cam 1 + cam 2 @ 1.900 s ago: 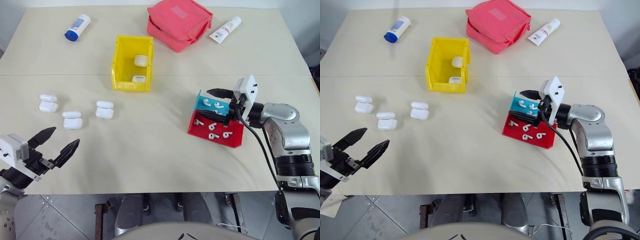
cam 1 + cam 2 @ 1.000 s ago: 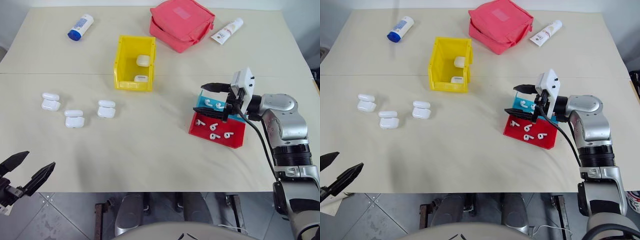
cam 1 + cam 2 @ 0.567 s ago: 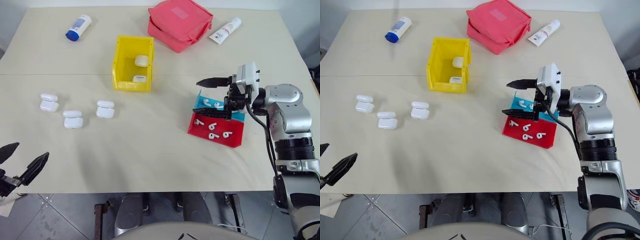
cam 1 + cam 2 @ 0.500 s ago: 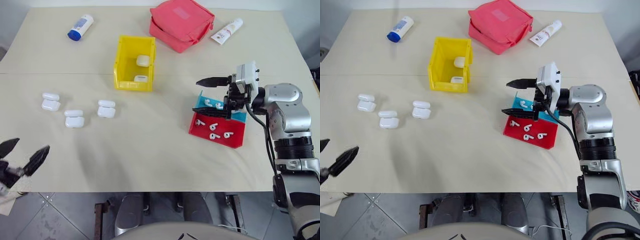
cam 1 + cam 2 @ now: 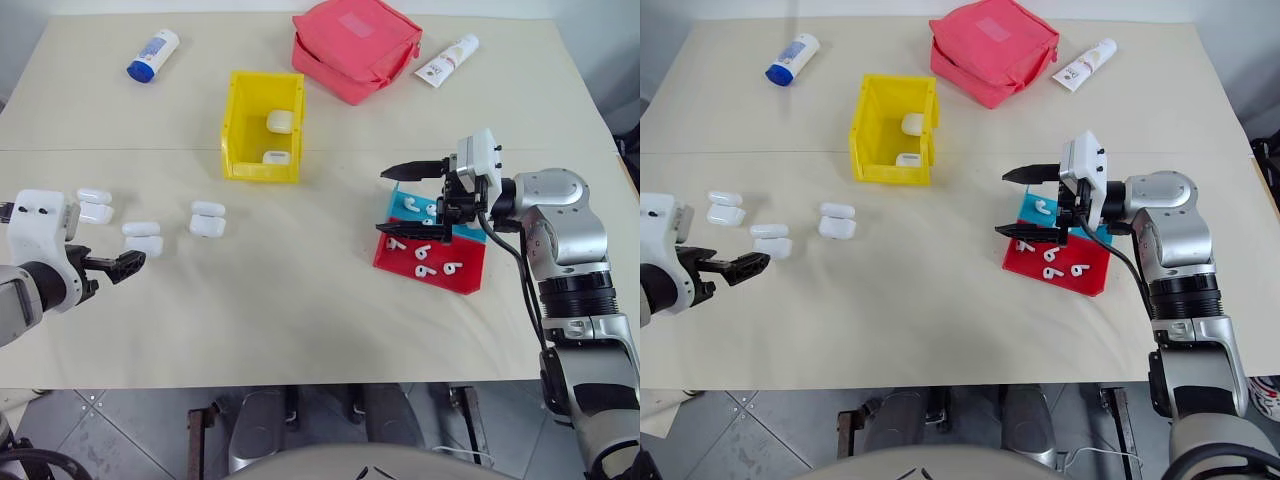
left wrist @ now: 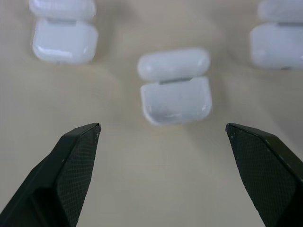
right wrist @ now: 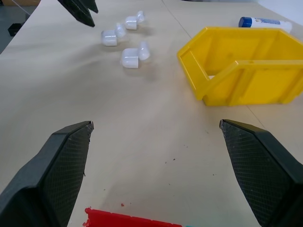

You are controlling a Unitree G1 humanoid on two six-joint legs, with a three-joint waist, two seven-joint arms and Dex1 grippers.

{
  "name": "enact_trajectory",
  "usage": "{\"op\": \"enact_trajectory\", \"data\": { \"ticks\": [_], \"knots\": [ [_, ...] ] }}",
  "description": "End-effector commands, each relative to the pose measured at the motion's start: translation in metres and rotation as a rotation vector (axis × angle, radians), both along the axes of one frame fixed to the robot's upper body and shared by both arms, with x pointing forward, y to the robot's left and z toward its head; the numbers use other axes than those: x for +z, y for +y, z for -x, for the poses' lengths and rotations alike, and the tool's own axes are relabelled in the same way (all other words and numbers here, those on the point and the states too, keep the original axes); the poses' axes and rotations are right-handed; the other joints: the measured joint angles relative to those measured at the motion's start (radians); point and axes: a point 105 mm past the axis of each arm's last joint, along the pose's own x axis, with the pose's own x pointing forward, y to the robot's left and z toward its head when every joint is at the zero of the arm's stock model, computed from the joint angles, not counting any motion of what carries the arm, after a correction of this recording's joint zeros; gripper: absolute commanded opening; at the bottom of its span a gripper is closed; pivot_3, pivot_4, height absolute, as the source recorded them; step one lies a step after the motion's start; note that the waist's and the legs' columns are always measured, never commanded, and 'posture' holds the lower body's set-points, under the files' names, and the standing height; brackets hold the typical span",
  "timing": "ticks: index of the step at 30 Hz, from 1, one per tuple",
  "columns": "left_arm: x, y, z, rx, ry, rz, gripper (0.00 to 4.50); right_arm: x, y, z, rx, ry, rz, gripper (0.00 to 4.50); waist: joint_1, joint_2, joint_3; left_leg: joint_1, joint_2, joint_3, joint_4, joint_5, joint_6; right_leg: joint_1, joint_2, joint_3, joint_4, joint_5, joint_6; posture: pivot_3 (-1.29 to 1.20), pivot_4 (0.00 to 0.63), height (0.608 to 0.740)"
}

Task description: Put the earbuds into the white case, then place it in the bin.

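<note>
Three white cases lie with lids open at the table's left; the middle one [image 5: 142, 238] shows in the left wrist view [image 6: 175, 85] just ahead of my open, empty left gripper [image 6: 163, 127], which hovers low beside it [image 5: 118, 265]. Several earbuds [image 5: 424, 270] lie in a red tray [image 5: 430, 287] and a blue tray [image 5: 405, 203] at the right. My right gripper [image 5: 400, 200] hangs open and empty over the trays' left side. The yellow bin [image 5: 232, 135] stands at centre back with two closed cases [image 5: 281, 121] inside.
A red fabric pouch [image 5: 355, 45] sits at the back, with a white tube [image 5: 447, 57] to its right and a white-and-blue bottle [image 5: 152, 55] at the back left. Bare tabletop spreads between the cases and the trays.
My left gripper has risen from below the table's front edge and come forward over the table to the open cases. The right gripper has barely moved.
</note>
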Motion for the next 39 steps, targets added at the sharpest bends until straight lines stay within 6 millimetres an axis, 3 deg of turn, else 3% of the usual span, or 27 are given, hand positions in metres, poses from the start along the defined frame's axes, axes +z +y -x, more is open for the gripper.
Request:
{"op": "enact_trajectory", "data": {
  "ticks": [1,18,22,39],
  "knots": [
    [0.007,0.014,-0.004,0.067,0.017,-0.023,4.5,0.008,-0.001,0.004,0.016,-0.042,0.012,4.48,0.0,0.0,0.0,0.0,0.0,0.0,0.0,0.0,0.0,0.0,0.0,0.0,0.0,0.0,0.0,0.0,0.15,0.74],
    [0.009,-0.002,-0.037,0.052,0.091,0.061,4.5,0.004,-0.003,0.006,0.0,-0.042,0.02,4.48,0.001,0.0,0.0,0.0,-0.001,0.0,0.001,0.0,0.0,0.0,-0.001,0.0,0.002,0.0,0.0,0.0,0.15,0.74],
    [0.002,-0.006,-0.042,0.06,0.12,0.085,4.5,0.003,-0.003,0.006,-0.004,-0.042,0.024,4.48,0.001,0.0,0.0,0.0,-0.001,0.0,0.001,0.0,0.0,0.0,0.0,0.0,0.002,0.0,0.0,0.0,0.15,0.74],
    [-0.013,-0.016,-0.049,0.083,0.203,0.13,4.5,0.0,-0.002,0.005,-0.018,-0.047,0.022,4.48,0.001,0.0,0.0,0.0,-0.001,0.0,0.002,0.0,-0.001,0.0,0.0,0.0,0.002,0.0,0.0,0.0,0.15,0.74]
  ]
}}
